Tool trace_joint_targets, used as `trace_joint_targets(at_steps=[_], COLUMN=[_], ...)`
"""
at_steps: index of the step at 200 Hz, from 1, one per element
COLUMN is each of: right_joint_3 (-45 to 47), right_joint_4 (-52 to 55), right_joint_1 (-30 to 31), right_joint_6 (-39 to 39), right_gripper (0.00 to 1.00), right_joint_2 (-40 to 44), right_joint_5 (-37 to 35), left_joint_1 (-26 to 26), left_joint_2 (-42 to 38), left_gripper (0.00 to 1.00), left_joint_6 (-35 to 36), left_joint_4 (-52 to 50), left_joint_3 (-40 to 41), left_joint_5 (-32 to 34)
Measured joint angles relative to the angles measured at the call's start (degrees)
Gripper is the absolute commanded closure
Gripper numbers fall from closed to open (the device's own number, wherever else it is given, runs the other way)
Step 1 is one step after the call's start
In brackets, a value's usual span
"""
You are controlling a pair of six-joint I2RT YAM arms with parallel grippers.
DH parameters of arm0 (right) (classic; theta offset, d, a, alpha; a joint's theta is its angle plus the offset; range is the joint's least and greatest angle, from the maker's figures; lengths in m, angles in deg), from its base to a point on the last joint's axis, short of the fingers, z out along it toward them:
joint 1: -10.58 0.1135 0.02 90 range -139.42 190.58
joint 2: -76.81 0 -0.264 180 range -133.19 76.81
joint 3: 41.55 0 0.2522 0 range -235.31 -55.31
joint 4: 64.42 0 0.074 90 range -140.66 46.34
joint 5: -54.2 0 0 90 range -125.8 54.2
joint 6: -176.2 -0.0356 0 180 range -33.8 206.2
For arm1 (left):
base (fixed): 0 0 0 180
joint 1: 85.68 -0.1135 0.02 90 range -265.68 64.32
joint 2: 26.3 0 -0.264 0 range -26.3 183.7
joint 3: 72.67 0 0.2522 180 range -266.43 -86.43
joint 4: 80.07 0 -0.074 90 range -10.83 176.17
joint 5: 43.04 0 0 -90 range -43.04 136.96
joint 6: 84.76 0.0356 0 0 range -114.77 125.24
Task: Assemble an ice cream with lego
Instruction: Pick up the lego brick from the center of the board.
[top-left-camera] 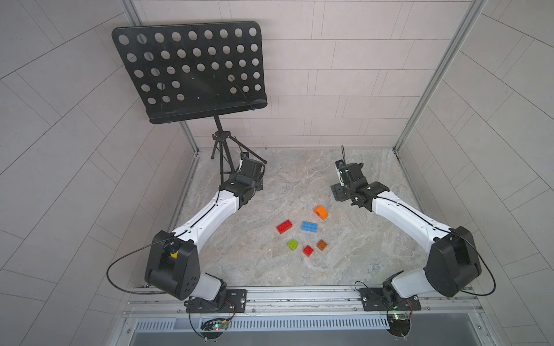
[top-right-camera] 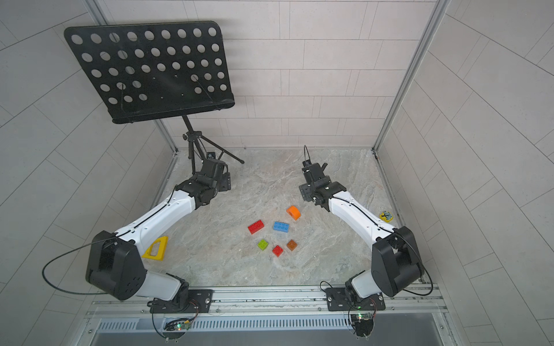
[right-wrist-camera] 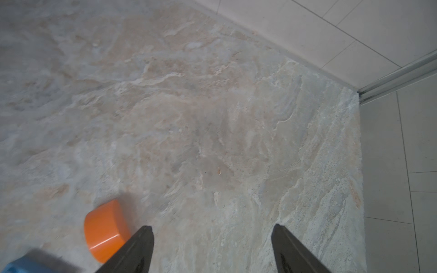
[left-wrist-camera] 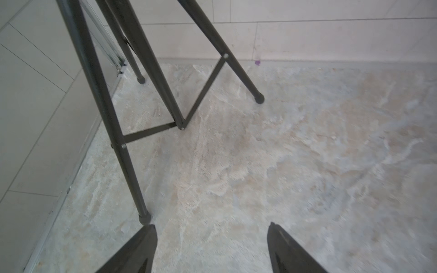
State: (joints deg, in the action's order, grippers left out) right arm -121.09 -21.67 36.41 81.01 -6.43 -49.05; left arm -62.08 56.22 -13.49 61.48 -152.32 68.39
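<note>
Nearest you, the red square (top-left-camera: 308, 250), green square (top-left-camera: 292, 244) and brown-orange square (top-left-camera: 322, 245) lie unstacked on the table (top-left-camera: 269, 179); just beyond sit the red oblong (top-left-camera: 284, 226) and blue oblong (top-left-camera: 310, 226), then the orange half-round (top-left-camera: 320, 212). Farthest, your left gripper (left-wrist-camera: 211, 227) and right gripper (right-wrist-camera: 212, 229) hang empty, jaws spread, so every join remains.

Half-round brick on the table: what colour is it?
The half-round brick is plain orange, seen clearest in the right wrist view.
</note>
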Motion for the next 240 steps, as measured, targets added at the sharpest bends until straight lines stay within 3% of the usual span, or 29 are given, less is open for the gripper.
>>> trace_joint_targets(at_steps=[30,75,107,165,240], right_joint_3=[-1.14,1.07,4.81,12.50,16.92], right_joint_4=[8.79,14.75,14.73,12.66,7.43], right_joint_1=[5.29,13.66,19.21,26.38,27.50], right_joint_6=[-3.19,-5.14,-6.29,-13.73,-17.20], right_gripper=[0.16,0.24,0.24,0.27,0.33], right_joint_2=[1.20,1.29,-0.20,-0.07,-0.96], right_joint_5=[3.30,6.75,7.34,7.19,7.23], left_joint_1=[3.76,4.20,4.74,9.94,14.56], left_joint_2=[-7.43,-18.62,-16.92,-15.45,-15.76], left_gripper=[0.21,0.20,0.21,0.21,0.21], left_joint_6=[-3.02,-6.08,-7.23,-8.85,-10.27], left_joint_4=[-10.58,-18.05,-19.39,-17.38,-14.49], left_joint_3=[-0.07,6.27,12.24,13.81,19.58], left_joint_5=[-4.44,-11.19,-15.08,-15.96,-14.88])
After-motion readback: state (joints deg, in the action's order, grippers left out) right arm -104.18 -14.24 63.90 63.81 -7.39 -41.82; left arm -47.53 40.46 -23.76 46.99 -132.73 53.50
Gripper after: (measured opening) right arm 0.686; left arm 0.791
